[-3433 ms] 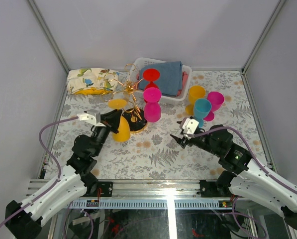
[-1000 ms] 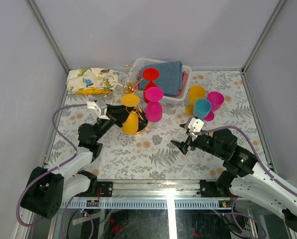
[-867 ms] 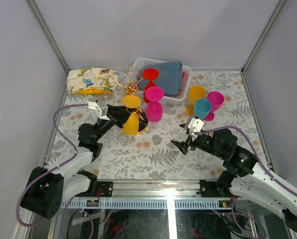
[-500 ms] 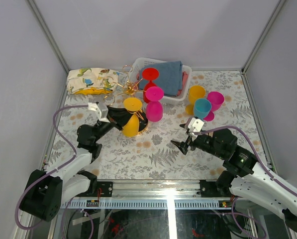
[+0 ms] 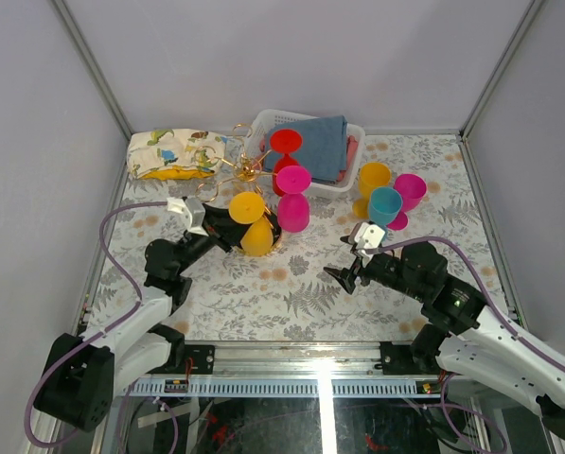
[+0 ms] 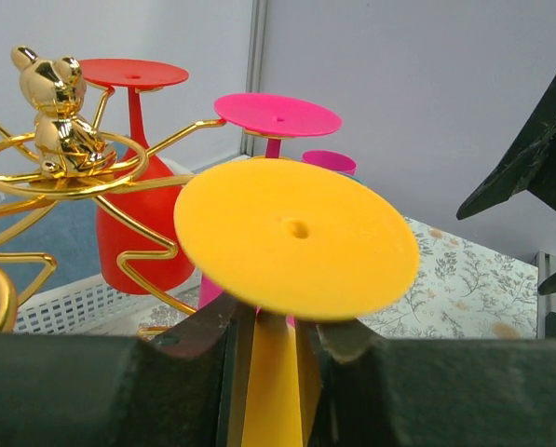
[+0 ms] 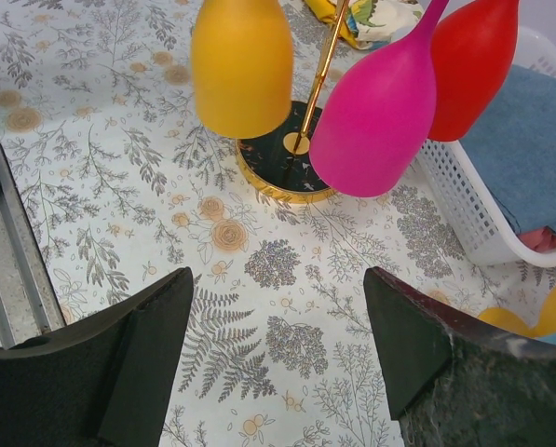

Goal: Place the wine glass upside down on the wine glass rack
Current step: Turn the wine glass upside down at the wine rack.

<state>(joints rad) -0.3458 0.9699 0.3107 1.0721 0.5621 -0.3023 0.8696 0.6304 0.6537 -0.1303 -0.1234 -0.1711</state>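
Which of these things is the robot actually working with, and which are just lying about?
Job: gold wine glass rack; yellow glass at the left hand; red glass and pink glass hanging on the rack; three standing glasses, likely next.
Lying about: white basket, blue cloth, patterned bundle.

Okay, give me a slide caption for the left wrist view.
Left end effector straddles the stem of an inverted yellow wine glass at the gold wire rack, red glass and pink glass behind.

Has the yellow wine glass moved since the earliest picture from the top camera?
Yes. The yellow wine glass has shifted right, closer to the pink glass hanging on the wine glass rack, and it is less tilted now.
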